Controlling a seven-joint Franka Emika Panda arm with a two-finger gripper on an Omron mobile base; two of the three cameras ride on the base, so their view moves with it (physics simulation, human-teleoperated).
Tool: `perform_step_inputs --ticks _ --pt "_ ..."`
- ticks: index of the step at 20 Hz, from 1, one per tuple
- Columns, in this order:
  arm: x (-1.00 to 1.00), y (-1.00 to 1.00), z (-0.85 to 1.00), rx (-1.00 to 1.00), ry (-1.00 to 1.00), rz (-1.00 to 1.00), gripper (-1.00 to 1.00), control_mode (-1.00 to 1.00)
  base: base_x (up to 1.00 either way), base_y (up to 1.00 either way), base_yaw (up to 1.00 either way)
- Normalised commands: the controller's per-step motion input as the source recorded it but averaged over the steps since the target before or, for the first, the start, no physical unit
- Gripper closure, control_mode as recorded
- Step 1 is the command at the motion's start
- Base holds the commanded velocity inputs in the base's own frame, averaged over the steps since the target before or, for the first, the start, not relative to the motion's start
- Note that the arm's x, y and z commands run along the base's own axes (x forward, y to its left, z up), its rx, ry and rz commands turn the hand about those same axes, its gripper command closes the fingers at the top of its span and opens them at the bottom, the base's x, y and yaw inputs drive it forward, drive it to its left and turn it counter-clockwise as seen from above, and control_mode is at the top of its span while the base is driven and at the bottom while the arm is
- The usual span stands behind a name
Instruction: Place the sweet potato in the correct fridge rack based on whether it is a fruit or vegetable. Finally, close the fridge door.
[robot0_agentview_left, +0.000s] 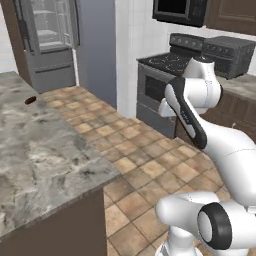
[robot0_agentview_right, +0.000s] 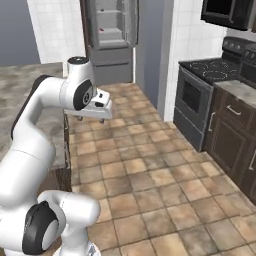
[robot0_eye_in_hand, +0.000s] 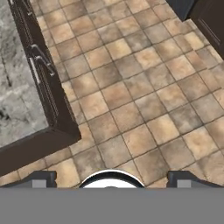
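The sweet potato (robot0_agentview_left: 30, 100), a small dark brown oblong, lies on the marble counter (robot0_agentview_left: 45, 150) near its far edge. Far across the room the fridge (robot0_agentview_left: 50, 45) stands open, and a pale fridge rack (robot0_agentview_left: 47, 34) (robot0_agentview_right: 111, 31) shows inside. My gripper (robot0_agentview_right: 93, 119) hangs over the tiled floor beside the counter's end, well short of the fridge. It is open with nothing between its fingers. In the hand view the gripper (robot0_eye_in_hand: 112, 178) looks down on floor tiles, its fingertips (robot0_eye_in_hand: 43, 177) wide apart.
A black stove (robot0_agentview_left: 170, 70) (robot0_agentview_right: 210, 85) and dark cabinets (robot0_agentview_right: 235, 130) line the right wall, with a microwave (robot0_agentview_left: 180, 10) above. The counter's dark corner (robot0_eye_in_hand: 52, 131) with drawer handles is close to the hand. Tiled floor (robot0_agentview_right: 145, 150) runs to the fridge.
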Motion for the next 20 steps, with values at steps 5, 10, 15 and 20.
perform_step_inputs --ticks 5,10,15,20 --pt "0.00 0.00 0.00 0.00 0.00 0.00 -1.00 1.00 0.98 -0.54 0.44" --pt "0.00 0.00 0.00 0.00 0.00 0.00 -1.00 1.00 0.74 -0.52 0.49" --pt "0.00 0.00 0.00 0.00 0.00 0.00 -1.00 1.00 0.32 -0.74 0.46" --pt "0.00 0.00 0.00 0.00 0.00 0.00 -1.00 1.00 0.31 -0.69 0.46"
